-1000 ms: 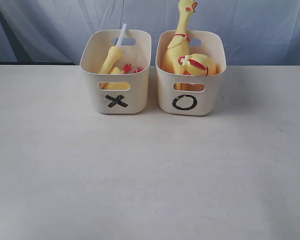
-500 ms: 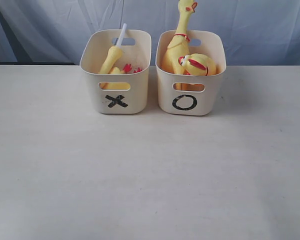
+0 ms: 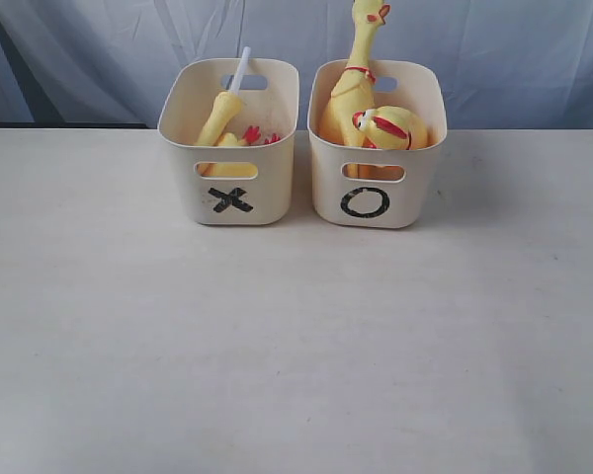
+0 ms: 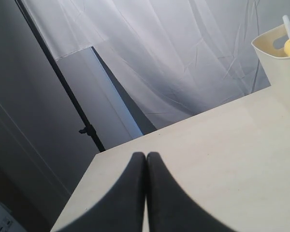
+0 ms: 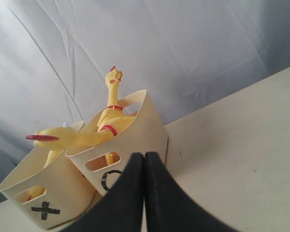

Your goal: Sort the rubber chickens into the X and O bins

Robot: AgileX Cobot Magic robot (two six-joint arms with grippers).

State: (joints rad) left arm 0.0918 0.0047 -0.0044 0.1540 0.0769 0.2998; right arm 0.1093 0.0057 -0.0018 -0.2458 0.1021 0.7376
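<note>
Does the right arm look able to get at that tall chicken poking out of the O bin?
Probably yes. The tall chicken sticks up well above the rim of the O bin, with nothing over it. The right hand is shut, though, so it must open first.

Our left gripper (image 4: 146,155) is closed. Its two black, smooth, tapering fingers (image 4: 123,198) press against each other along the whole inner edge, and only a thin line shows between them. The tips meet in two rounded ends. Our right gripper (image 5: 144,154) has the same pose: its black, matte fingers (image 5: 162,200) are joined from the base to the tips and grip nothing. On both arms the wrist is tilted so that the fingers point forward and outward, not straight down. Both wrists also seem rolled a little to one side. More of our arms we cannot make out.
</note>
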